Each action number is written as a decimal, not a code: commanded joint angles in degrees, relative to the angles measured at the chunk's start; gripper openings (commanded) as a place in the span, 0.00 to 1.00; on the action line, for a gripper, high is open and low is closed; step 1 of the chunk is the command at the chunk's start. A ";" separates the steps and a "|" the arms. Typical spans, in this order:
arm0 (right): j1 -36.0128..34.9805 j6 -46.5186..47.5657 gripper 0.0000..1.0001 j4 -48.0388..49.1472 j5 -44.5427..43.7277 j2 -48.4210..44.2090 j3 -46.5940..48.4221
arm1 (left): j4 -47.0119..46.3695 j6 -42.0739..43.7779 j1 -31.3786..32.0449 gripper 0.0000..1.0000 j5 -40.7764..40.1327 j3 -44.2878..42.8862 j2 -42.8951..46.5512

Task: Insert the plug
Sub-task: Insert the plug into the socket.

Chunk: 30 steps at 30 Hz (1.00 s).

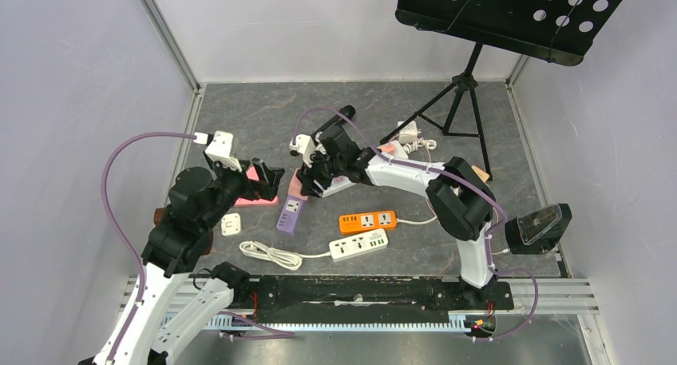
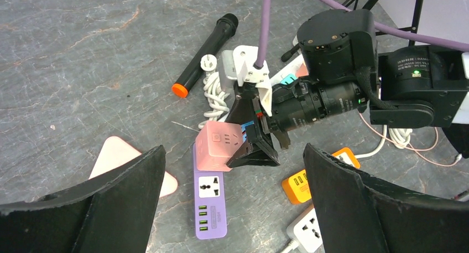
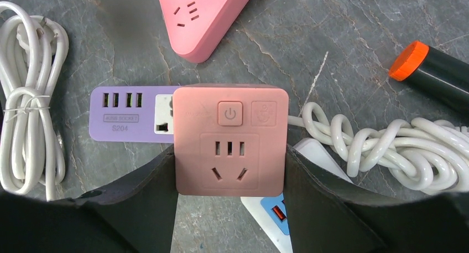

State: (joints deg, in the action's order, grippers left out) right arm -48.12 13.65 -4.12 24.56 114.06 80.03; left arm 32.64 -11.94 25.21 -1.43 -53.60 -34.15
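The plug is a pink cube adapter [image 3: 230, 148] with a power button and socket holes on its upper face. My right gripper [image 3: 230, 173] is shut on its two sides. In the left wrist view the cube [image 2: 219, 146] sits over the far end of a purple power strip [image 2: 209, 200], beside its universal socket. Whether its pins are in the strip is hidden. In the top view the right gripper [image 1: 315, 181] is over the purple strip [image 1: 290, 215]. My left gripper [image 2: 233, 153] hovers open just left of it, holding nothing.
A pink triangular socket block [image 1: 254, 188] lies under the left gripper. An orange strip [image 1: 367, 220] and a white strip [image 1: 359, 244] lie nearer the bases. A black microphone [image 2: 204, 56], a coiled white cable [image 3: 387, 148] and a music stand tripod [image 1: 459, 93] stand behind.
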 commanded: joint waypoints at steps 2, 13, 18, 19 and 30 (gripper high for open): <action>-0.07 2.22 0.00 -8.70 -1.00 4.43 3.70 | -1.91 0.73 -0.08 0.99 -0.48 -2.01 0.90; -2.74 5.31 0.00 -14.53 -10.70 9.60 8.61 | -1.62 0.76 -0.12 0.99 -1.64 -3.95 1.27; -3.68 5.55 0.00 -17.67 -15.62 12.52 11.08 | -1.54 0.94 -0.09 0.99 -1.80 -4.62 1.28; -3.88 5.38 0.00 -18.68 -16.84 13.17 12.18 | -1.44 0.97 -0.09 0.99 -1.84 -4.79 1.34; -4.09 1.25 0.06 -26.89 -23.32 20.41 21.43 | -0.87 1.36 -0.08 0.99 -2.04 -6.29 1.23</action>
State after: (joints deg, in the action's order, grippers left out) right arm -53.10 16.05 -17.72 10.48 126.32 101.95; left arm 32.86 -11.92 25.21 -2.92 -57.54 -33.19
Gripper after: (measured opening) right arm 0.621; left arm 0.990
